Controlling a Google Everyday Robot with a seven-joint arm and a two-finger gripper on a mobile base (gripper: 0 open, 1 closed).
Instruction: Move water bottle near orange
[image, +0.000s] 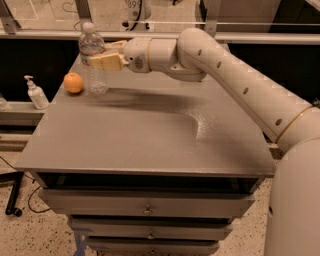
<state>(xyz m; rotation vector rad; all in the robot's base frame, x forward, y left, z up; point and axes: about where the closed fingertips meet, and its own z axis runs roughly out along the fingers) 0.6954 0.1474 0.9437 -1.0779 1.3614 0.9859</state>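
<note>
Pump bottle (34, 92): a small white dispenser stands on a lower ledge off the table's left edge, well apart from the fruit.
Orange (73, 82): sits on the far left part of the grey table (150, 135), close to its left edge, round and unobstructed.
Water bottle (96, 80): stands upright just to the right of the orange, a narrow gap between the two. Its white cap is uppermost and its clear ribbed lower body reaches down to the tabletop (whether the base actually touches the surface cannot be told from this angle).
Gripper (97, 54): at the far left of the table, its two tan fingers (102, 61) clamped on the bottle's upper body at the label band, one on the near side and one behind.
Arm (235, 80): a thick white limb reaches in from the right edge and crosses above the table's far half, casting a dark shadow on the surface below it.
Drawers (147, 204): stacked under the tabletop at the front, each with a small central knob.
</note>
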